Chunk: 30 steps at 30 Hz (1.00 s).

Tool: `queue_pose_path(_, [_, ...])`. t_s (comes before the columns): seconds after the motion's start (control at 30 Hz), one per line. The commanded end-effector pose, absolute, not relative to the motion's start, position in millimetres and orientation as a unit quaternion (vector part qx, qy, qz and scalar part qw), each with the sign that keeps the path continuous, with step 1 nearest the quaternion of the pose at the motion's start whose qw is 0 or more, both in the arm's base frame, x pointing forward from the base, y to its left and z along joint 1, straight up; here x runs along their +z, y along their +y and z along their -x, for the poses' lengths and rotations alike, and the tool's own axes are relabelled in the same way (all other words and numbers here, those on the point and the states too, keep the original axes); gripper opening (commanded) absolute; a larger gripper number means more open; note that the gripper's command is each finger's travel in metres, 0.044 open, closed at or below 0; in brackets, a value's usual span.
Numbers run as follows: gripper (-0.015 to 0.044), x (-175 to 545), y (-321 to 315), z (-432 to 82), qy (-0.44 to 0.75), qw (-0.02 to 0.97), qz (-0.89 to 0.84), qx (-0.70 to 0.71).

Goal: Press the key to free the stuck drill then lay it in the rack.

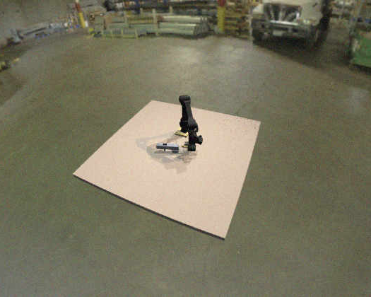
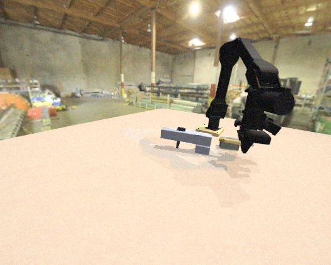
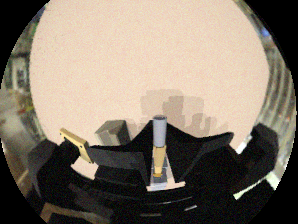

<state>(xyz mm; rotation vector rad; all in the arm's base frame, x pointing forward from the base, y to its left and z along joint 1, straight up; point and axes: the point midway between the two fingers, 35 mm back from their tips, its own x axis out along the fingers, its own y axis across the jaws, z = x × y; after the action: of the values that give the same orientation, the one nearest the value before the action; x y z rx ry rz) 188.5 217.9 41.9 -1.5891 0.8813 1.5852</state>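
The blue-grey sleeve lies level on a short foot block. The black key passes through it, its thin lower part showing underneath. My gripper is shut on the drill. The drill has a grey round body and a gold tapered shank. Its shank end points at the sleeve, with a gap between them in the exterior view. The grey rack stands behind the drill; the drill and gripper partly hide it, and its top is hard to make out.
The arm's yellow base plate lies behind the sleeve and the rack. The pale square table top carries everything, with the arm's shadow across it.
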Motion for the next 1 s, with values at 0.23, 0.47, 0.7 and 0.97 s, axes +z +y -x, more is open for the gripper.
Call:
queue_pose_path(0.23, [0.0,46.8,217.5,-188.4,0.34,0.36,0.616,0.613])
queue_pose_path(0.47, [0.0,48.4,217.1,-188.2,0.34,0.36,0.616,0.613])
queue_pose_path(0.7, [0.0,50.0,216.8,-188.0,0.34,0.36,0.616,0.613])
queue_pose_path(0.97, [0.0,51.8,216.5,-187.8,0.34,0.36,0.616,0.613])
